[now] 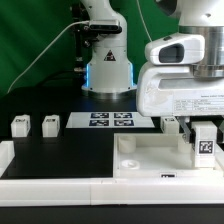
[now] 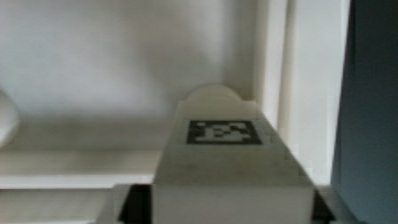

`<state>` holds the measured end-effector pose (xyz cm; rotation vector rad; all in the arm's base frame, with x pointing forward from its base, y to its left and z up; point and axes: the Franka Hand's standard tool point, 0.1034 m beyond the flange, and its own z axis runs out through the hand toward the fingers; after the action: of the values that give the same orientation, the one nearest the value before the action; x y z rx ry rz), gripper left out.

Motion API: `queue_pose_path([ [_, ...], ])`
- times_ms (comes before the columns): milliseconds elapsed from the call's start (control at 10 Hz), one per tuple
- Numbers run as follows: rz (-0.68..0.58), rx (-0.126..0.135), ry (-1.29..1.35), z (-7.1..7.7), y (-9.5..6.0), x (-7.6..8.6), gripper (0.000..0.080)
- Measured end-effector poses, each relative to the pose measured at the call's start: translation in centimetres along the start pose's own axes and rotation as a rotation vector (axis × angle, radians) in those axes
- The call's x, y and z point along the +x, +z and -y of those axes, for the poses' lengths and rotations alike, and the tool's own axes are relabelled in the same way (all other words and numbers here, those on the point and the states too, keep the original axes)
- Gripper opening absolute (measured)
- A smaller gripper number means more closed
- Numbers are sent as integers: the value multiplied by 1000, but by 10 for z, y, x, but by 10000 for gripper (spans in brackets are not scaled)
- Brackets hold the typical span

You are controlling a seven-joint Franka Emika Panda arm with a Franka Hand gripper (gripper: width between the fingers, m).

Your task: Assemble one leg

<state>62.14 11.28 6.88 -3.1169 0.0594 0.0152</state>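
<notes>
My gripper (image 1: 204,136) is shut on a white leg (image 1: 206,148) and holds it upright, with the leg's square marker tag facing the camera. The leg hangs over the right end of the large white tray-like part (image 1: 150,168). I cannot tell whether it touches the tray. In the wrist view the leg (image 2: 222,150) fills the middle between my gripper's (image 2: 222,208) dark fingers (image 2: 137,205), its tag showing. Its rounded tip points at the tray's inner corner, next to the raised rim (image 2: 272,60). Two more legs (image 1: 20,125) (image 1: 50,123) stand on the black table at the exterior view's left.
The marker board (image 1: 110,121) lies flat at the back middle, in front of the robot base (image 1: 108,70). A low white border (image 1: 40,183) runs along the table's front and left edge. A small dark-tagged piece (image 1: 172,125) shows behind the tray.
</notes>
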Motion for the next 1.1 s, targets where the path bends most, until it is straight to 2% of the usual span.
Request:
queue_pose_path([
  [400,2,5,419,5,0,-1,294],
  [1100,10,12,1117,5,0,-2,294],
])
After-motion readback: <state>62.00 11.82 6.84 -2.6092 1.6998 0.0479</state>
